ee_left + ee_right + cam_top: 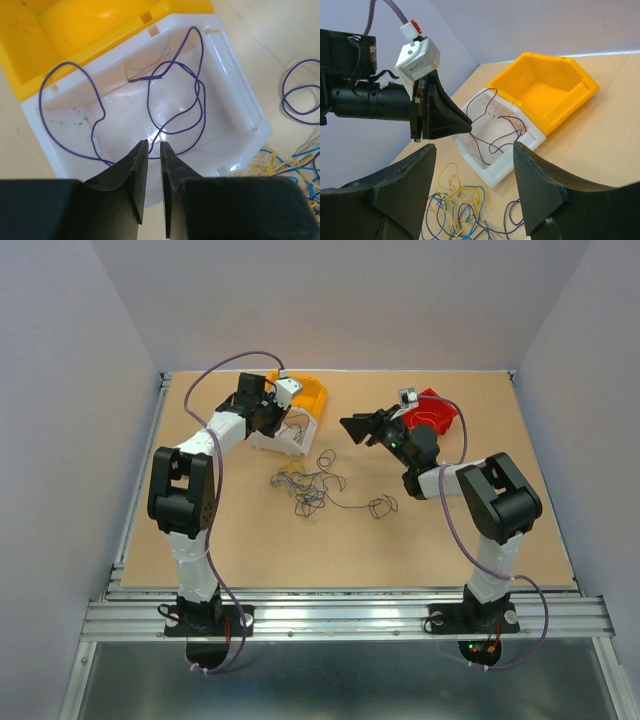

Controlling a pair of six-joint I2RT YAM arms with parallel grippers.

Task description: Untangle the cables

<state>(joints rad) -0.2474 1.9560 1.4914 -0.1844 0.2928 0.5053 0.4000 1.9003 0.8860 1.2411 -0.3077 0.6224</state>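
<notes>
A purple wire (pixel 200 107) lies looped inside a white bin (pixel 240 100), one loop reaching over the rim. My left gripper (pixel 154 142) hangs over that bin with only a thin gap between its jaws; the wire runs up to its tips, as the right wrist view (pixel 487 142) also shows. The remaining cables (pixel 305 490) are a loose tangle of yellow, blue and purple strands (pixel 455 210) on the table in front of the bin. My right gripper (pixel 475 146) is wide open and empty, held above the table right of the tangle (pixel 358 425).
A yellow bin (pixel 310 395) stands against the back of the white bin (pixel 270 443). A red bin (pixel 435 418) stands at the back right behind the right arm. A separate dark loop (pixel 383 506) lies right of the tangle. Raised rails edge the table.
</notes>
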